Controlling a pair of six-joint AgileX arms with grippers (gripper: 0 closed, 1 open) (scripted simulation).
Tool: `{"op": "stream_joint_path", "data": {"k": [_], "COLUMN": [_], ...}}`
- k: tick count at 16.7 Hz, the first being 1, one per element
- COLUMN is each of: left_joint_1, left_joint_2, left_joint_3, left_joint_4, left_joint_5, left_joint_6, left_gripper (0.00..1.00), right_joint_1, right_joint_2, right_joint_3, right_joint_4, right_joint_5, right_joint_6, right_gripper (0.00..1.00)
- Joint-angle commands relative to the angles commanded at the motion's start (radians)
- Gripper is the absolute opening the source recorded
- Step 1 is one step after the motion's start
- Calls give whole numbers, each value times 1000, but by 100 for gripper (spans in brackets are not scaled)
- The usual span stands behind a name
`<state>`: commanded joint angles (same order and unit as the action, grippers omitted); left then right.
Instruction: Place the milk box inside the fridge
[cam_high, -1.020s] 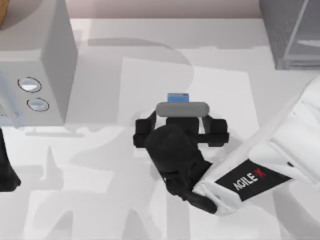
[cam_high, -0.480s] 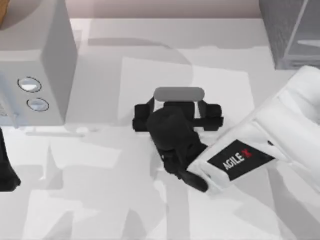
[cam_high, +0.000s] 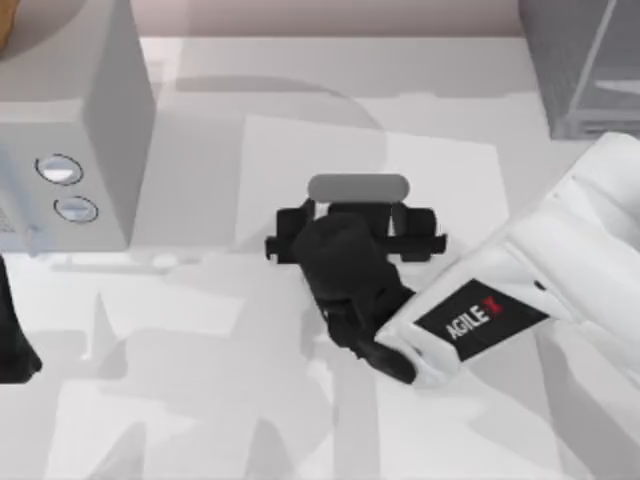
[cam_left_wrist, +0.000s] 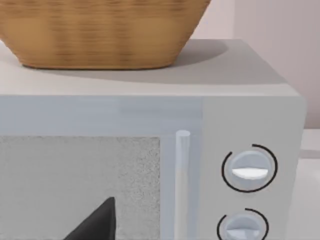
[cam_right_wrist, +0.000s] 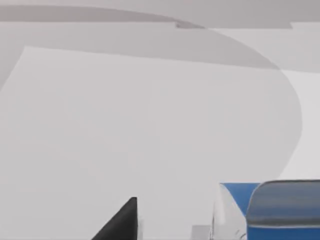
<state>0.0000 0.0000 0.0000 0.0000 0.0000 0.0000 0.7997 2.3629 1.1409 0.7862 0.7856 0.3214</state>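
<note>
The milk box (cam_right_wrist: 240, 207) shows its blue top and white side in the right wrist view, close beside my right gripper's dark fingertip (cam_right_wrist: 122, 220), with a gap between the two. In the top view my right gripper (cam_high: 358, 215) hangs open over the middle of the table and covers the carton. The fridge (cam_high: 575, 60), a dark-grey speckled cabinet with a pale framed door, stands at the far right corner. My left gripper (cam_high: 12, 345) stays parked at the left edge, facing the microwave.
A light grey microwave (cam_high: 80, 130) with two round knobs (cam_left_wrist: 249, 169) stands at the far left, a wicker basket (cam_left_wrist: 100, 30) on top of it. The white right arm (cam_high: 560, 270) stretches in from the right side.
My right gripper moved toward the table's far side and came over the milk box, whose blue top showed beyond it a second ago. The left arm has not moved.
</note>
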Motion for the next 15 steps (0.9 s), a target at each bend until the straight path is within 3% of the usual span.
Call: {"op": "stream_joint_path", "data": {"k": [9, 15], "left_joint_1": [0, 0], "left_joint_2": [0, 0], "left_joint_3": [0, 0], "left_joint_4": [0, 0], "left_joint_5": [0, 0], "left_joint_6": [0, 0], "left_gripper": [100, 100], "right_joint_1": [0, 0], "right_joint_2": [0, 0], "right_joint_3": [0, 0], "right_joint_4": [0, 0], "right_joint_5": [0, 0], "right_joint_6": [0, 0], "right_gripper": [2, 0]}}
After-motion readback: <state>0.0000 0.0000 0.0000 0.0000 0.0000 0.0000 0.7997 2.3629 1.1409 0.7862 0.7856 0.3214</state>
